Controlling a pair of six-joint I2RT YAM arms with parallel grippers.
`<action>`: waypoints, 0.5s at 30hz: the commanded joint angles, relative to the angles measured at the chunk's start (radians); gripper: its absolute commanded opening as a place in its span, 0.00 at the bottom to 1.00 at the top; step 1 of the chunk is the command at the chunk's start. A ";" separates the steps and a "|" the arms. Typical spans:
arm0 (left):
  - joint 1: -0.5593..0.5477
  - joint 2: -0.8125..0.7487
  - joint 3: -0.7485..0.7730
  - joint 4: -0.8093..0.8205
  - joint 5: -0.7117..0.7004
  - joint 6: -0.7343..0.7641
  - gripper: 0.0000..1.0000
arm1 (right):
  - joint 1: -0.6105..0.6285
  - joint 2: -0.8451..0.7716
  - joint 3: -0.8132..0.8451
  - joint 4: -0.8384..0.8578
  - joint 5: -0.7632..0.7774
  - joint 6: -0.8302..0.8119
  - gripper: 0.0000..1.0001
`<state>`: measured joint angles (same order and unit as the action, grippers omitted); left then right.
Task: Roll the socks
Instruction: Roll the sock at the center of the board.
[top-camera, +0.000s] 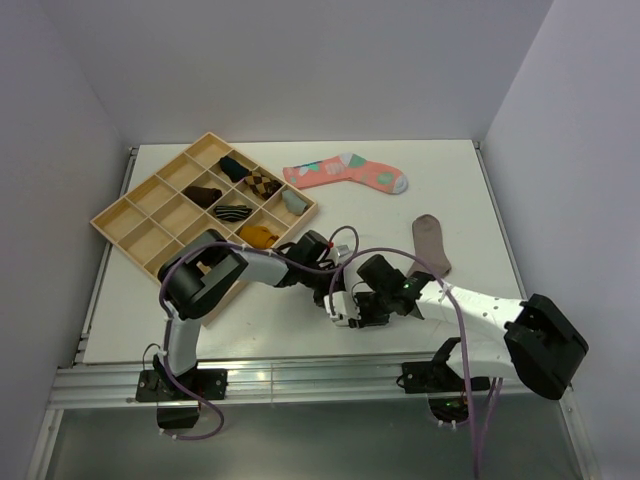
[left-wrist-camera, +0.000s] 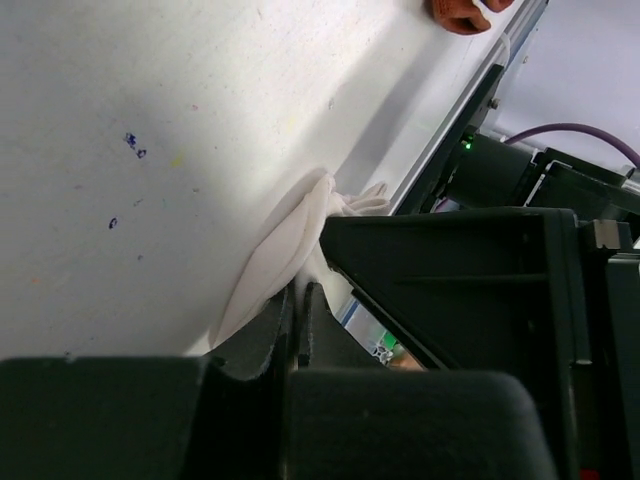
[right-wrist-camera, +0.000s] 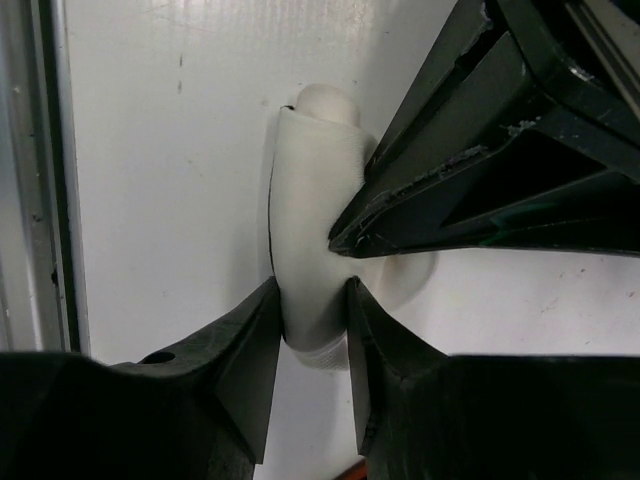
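The white sock (right-wrist-camera: 310, 230) is a folded bundle on the table near the front edge, small in the top view (top-camera: 338, 303). My right gripper (right-wrist-camera: 312, 325) is shut on it, one finger on each side; in the top view the right gripper (top-camera: 354, 308) sits over it. My left gripper (left-wrist-camera: 298, 305) is shut on a fold of the same white sock (left-wrist-camera: 290, 245), and its fingertips (right-wrist-camera: 400, 215) meet the bundle from the upper right. In the top view the left gripper (top-camera: 340, 285) is just left of the right one. The taupe-brown sock (top-camera: 432, 245) lies flat to the right, untouched.
A coral-pink sock (top-camera: 345, 172) with teal patches lies at the back. A wooden compartment tray (top-camera: 130, 215) with several rolled socks stands at the back left. The table's metal front rail (top-camera: 300, 375) runs close to both grippers.
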<state>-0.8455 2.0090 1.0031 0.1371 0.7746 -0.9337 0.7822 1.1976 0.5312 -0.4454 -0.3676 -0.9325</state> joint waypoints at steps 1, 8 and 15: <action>-0.003 0.043 0.005 -0.091 -0.070 0.038 0.00 | 0.011 0.048 0.006 0.037 0.015 0.027 0.35; 0.013 -0.068 -0.058 -0.013 -0.219 0.009 0.15 | 0.002 0.132 0.064 -0.038 -0.027 0.061 0.17; 0.014 -0.229 -0.216 0.136 -0.422 -0.048 0.25 | -0.047 0.218 0.144 -0.151 -0.106 0.072 0.16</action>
<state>-0.8391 1.8446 0.8494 0.2043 0.5240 -0.9627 0.7521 1.3685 0.6628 -0.4965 -0.4252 -0.8761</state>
